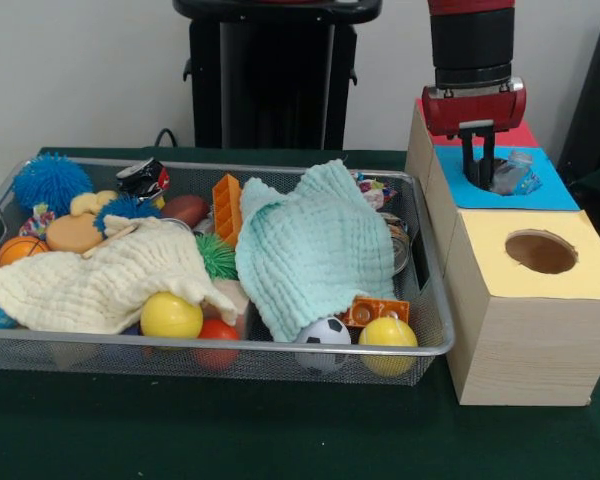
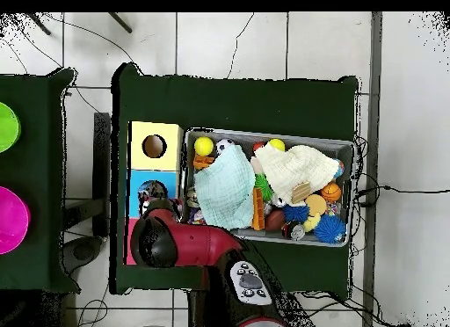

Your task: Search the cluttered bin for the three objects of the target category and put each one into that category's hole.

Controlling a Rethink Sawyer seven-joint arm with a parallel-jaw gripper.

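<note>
A small crinkled clear bottle [image 1: 514, 172] lay at the hole of the blue panel [image 1: 550, 192], just beside the gripper [image 1: 478, 165]. The fingers stood close together, tips at the hole; whether they clamped the bottle I cannot tell. In the wire bin [image 1: 435, 300] lay two cloths and two yellow balls.

Two cloths [image 1: 315, 250], two yellow balls [image 1: 171, 316], one soccer ball [image 1: 323, 333], two blue spiky balls [image 1: 51, 183].
</note>
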